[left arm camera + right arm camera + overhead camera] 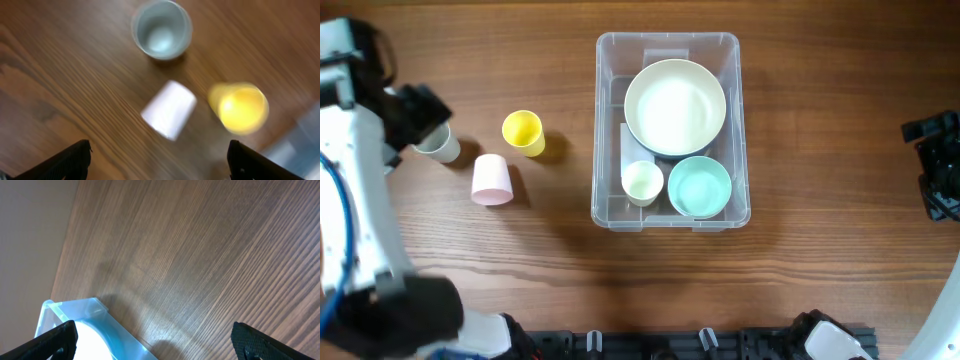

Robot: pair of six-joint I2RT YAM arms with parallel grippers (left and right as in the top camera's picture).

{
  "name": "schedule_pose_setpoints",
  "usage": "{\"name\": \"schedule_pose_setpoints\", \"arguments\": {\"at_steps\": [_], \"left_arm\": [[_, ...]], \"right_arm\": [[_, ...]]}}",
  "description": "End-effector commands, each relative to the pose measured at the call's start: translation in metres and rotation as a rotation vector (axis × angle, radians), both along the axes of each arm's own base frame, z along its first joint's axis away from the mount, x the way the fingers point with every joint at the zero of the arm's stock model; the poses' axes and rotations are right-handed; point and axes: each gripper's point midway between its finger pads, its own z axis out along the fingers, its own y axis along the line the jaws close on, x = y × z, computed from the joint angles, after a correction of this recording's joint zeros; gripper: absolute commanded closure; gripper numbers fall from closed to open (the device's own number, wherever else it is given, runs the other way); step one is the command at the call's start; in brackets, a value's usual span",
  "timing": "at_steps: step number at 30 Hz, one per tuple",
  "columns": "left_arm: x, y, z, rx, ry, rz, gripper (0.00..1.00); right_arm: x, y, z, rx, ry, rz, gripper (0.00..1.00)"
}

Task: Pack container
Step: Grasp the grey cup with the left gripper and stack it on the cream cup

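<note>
Wooden tabletop: left claw and right claw both released; reaching the pink cup, you perhaps knock the yellow cup.

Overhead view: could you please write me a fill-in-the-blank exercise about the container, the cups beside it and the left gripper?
1. The container holds ___ items in all.
2. The loose cup nearest the container is ___.
3. The pink cup is on the ___, outside the container.
4. The left gripper holds ___.
Missing words: three; yellow; table; nothing.
</note>
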Motion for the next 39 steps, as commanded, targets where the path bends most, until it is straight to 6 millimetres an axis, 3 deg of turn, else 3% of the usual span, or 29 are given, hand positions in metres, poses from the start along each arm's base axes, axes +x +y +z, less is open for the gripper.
{"name": "schedule_pose_setpoints", "arguments": {"at_steps": [1, 2, 3, 7, 11, 13, 14, 15, 18, 21, 23, 24, 26, 28, 29, 31, 33, 36, 39], "left_arm": [[0.009, 0.041, -0.053, -0.104, 0.073, 0.07, 0.12], [0.01, 0.049, -0.066, -0.115, 0.095, 0.086, 0.12], [0.014, 0.064, -0.096, -0.137, 0.135, 0.094, 0.14], [0.025, 0.081, -0.15, -0.179, 0.181, 0.114, 0.17], [0.042, 0.077, -0.175, -0.228, 0.153, 0.058, 0.32], [0.045, 0.078, -0.175, -0.225, 0.139, 0.057, 0.6], [0.045, 0.078, -0.175, -0.224, 0.14, 0.057, 0.82], [0.044, 0.078, -0.174, -0.227, 0.143, 0.058, 0.93], [0.045, 0.076, -0.148, -0.212, 0.096, 0.056, 0.96], [0.039, 0.067, -0.084, -0.176, -0.01, 0.042, 0.96], [0.031, 0.045, -0.041, -0.192, -0.081, 0.004, 0.96], [0.022, 0.021, -0.012, -0.199, -0.124, -0.044, 0.96], [0.003, -0.04, 0.032, -0.184, -0.169, -0.233, 0.96], [-0.01, -0.089, 0.052, -0.168, -0.18, -0.377, 0.96], [-0.016, -0.132, 0.062, -0.154, -0.193, -0.508, 0.96], [-0.021, -0.19, 0.063, -0.117, -0.184, -0.643, 0.96], [-0.022, -0.229, 0.055, -0.085, -0.165, -0.717, 0.96], [-0.028, -0.296, 0.027, -0.087, -0.106, -0.839, 0.94], [-0.025, -0.34, -0.008, -0.09, -0.047, -0.919, 0.94]], "right_arm": [[0.001, 0.0, 0.001, 0.009, -0.007, -0.004, 0.0], [0.001, 0.0, 0.001, 0.009, -0.007, -0.004, 0.0], [0.001, 0.0, 0.001, 0.009, -0.007, -0.004, 0.0], [0.001, 0.0, 0.001, 0.009, -0.007, -0.004, 0.0], [0.001, 0.0, 0.001, 0.009, -0.007, -0.004, 0.0], [0.001, 0.0, 0.001, 0.009, -0.007, -0.004, 0.0], [0.001, 0.0, 0.001, 0.009, -0.007, -0.004, 0.0], [0.001, 0.0, 0.001, 0.009, -0.007, -0.004, 0.0], [0.001, 0.0, 0.001, 0.009, -0.007, -0.004, 0.0], [0.001, 0.0, 0.001, 0.009, -0.007, -0.004, 0.0], [0.001, 0.0, 0.001, 0.009, -0.007, -0.004, 0.0], [0.001, 0.0, 0.001, 0.008, -0.007, -0.004, 0.0], [0.001, 0.0, 0.001, 0.009, -0.007, -0.004, 0.0], [0.001, 0.0, 0.001, 0.009, -0.007, -0.004, 0.0], [0.001, 0.0, 0.001, 0.009, -0.007, -0.004, 0.0], [0.001, 0.0, 0.001, 0.009, -0.007, -0.004, 0.0], [0.001, 0.0, 0.001, 0.009, -0.007, -0.004, 0.0], [0.001, 0.0, 0.001, 0.009, -0.007, -0.004, 0.0], [0.001, 0.0, 0.001, 0.009, -0.007, -0.004, 0.0]]}}
